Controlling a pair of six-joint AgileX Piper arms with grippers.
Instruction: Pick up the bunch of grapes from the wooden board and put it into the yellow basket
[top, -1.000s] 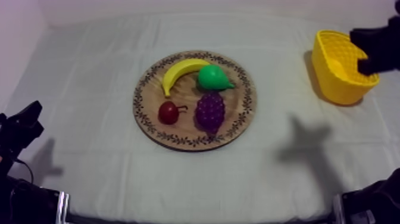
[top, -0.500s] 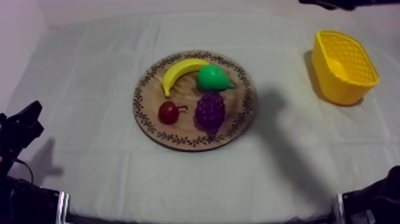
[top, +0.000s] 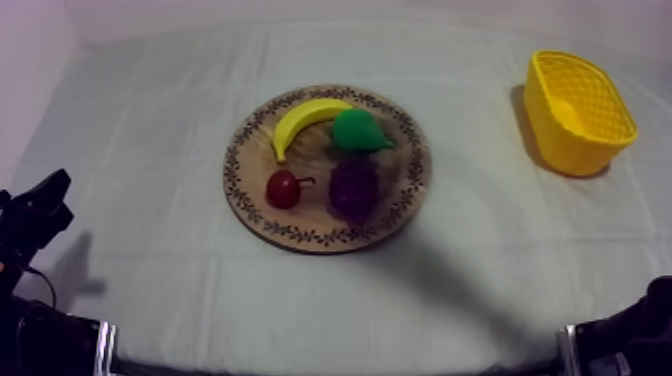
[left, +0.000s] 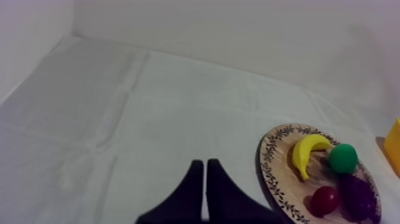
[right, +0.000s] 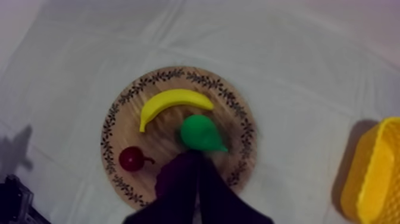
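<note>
The purple bunch of grapes (top: 353, 186) lies on the round wooden board (top: 240, 190), at its front right, and is now in shadow. A banana (top: 305, 120), a green pear (top: 358, 130) and a small red fruit (top: 283, 187) lie around it. In the right wrist view my right gripper (right: 196, 158) hangs high over the board, fingers together as a narrow wedge, its tip above the grapes (right: 168, 176) just in front of the pear (right: 199, 132). My left gripper (top: 50, 195) rests low at the left, shut on nothing (left: 205, 164). The yellow basket (top: 580, 110) stands at the far right.
Bare cloth lies between the board and the basket. A wide soft shadow runs from the board toward the front right. Part of the right arm (top: 625, 335) is at the front right edge. The basket's rim (right: 372, 173) is seen beside the board.
The right arm, first over the basket, has left the upper right of the top view. Its shadow slid left across the cloth onto the grapes. The left arm has not moved.
</note>
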